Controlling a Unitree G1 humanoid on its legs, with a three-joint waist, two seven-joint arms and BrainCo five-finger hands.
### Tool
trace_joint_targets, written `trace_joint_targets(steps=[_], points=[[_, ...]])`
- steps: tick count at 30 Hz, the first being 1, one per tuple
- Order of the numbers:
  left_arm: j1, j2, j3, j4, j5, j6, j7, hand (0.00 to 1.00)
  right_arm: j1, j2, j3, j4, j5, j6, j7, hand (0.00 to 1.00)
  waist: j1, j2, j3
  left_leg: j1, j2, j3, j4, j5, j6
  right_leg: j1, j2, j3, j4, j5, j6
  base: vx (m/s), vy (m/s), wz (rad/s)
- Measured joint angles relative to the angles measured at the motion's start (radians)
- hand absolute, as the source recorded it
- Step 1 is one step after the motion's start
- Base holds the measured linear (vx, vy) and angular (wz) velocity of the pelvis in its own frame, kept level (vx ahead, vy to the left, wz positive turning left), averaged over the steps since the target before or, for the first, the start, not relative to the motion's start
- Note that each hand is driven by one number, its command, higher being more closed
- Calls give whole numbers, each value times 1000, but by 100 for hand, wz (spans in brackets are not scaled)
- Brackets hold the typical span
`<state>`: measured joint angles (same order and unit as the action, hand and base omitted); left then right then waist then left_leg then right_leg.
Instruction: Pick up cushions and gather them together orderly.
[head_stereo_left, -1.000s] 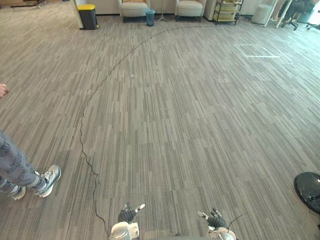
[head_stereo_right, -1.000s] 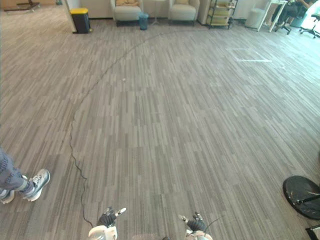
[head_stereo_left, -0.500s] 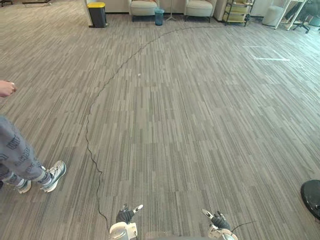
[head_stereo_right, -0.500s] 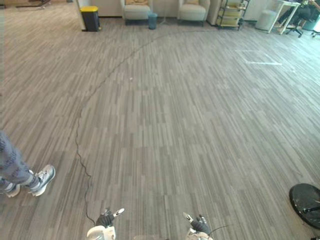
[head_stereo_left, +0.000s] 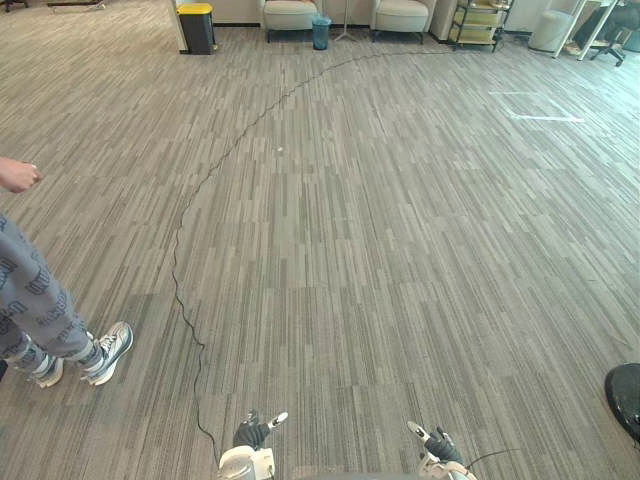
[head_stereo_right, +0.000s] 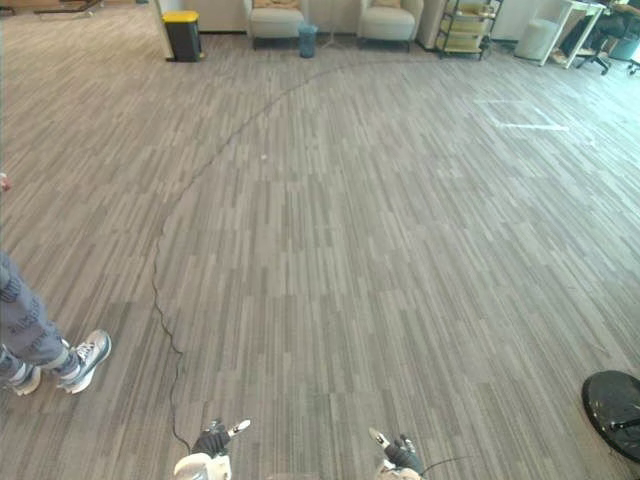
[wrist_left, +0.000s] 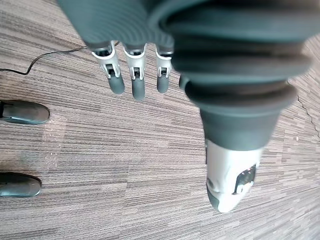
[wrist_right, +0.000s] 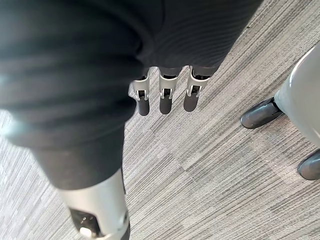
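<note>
A person's legs (head_stereo_left: 40, 330) stand at the left on grey carpet (head_stereo_left: 400, 250). Far back, a tan cushion (head_stereo_right: 266, 3) seems to lie on an armchair (head_stereo_right: 274, 22), too small to tell which way it points. Nearest, the left hand (head_stereo_left: 254, 432) and right hand (head_stereo_left: 436, 444) hang over the carpet with fingers straight, side by side, holding nothing.

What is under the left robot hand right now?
Grey carpet lies under the left robot hand, whose open fingers hold nothing. The wrist cover hides the patch beneath it.
</note>
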<state>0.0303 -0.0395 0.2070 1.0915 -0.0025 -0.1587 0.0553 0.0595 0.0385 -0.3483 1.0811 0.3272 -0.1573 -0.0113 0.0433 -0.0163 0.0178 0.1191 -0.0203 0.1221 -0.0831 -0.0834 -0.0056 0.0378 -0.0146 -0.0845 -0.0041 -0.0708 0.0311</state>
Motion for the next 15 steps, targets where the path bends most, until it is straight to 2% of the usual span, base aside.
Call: trace_joint_targets(steps=[4, 6, 8, 10, 12, 13, 14, 15], points=[[-2, 3, 3, -2, 0, 1, 0, 0, -2, 0, 1, -5, 0, 0, 0, 0, -5, -3, 10, -15, -1, -20, 25, -1, -1, -6, -6, -18, 33, -17, -4, -22, -14, 15], [-7, 6, 11, -4, -1, 2, -1, 0, -2, 1, 9, -10, 7, -2, 0, 0, -7, -4, 26, -29, 1, -31, 61, -26, 3, -27, -11, -29, 102, -60, -8, -53, -47, 23], [-7, 7, 25, -30, -2, 2, -1, 0, -2, 1, 18, -11, 18, -3, 0, 0, -6, -12, 38, -99, 10, -42, 222, -110, -3, -60, -20, -46, 197, -115, -18, -59, -60, 17], [-3, 5, 42, -47, -6, 2, -1, 0, -2, 1, 18, -22, 29, -4, 0, 0, -4, -3, 48, -159, 38, -45, 383, -187, -11, -70, -5, -49, 245, -155, -27, -72, -71, 8], [-5, 7, 41, -69, -20, 3, -2, 0, 0, 0, 17, -37, 35, -7, -5, 0, -5, -9, 69, -254, 60, -17, 589, -208, -13, -70, -3, -55, 272, -191, -36, -8, -36, 18], [-9, 10, 42, -84, -23, -1, -2, 0, -5, -6, 18, -42, 37, -11, -8, 0, -2, -4, 86, -314, 89, 19, 705, -225, -8, -67, -4, -57, 282, -197, -46, 32, -5, 11], [-9, 9, 42, -84, -24, -2, -2, 0, -11, -9, 18, -43, 37, -12, -8, 0, -2, -1, 89, -330, 103, 33, 724, -230, -4, -64, -4, -59, 282, -199, -46, 72, 42, 0], [-11, 6, 41, -85, -30, -2, -2, 0, -15, -20, 20, -43, 38, -12, -9, 0, -4, 12, 95, -368, 135, 65, 740, -241, -7, -52, -12, -58, 281, -211, -41, 91, 74, -1]])
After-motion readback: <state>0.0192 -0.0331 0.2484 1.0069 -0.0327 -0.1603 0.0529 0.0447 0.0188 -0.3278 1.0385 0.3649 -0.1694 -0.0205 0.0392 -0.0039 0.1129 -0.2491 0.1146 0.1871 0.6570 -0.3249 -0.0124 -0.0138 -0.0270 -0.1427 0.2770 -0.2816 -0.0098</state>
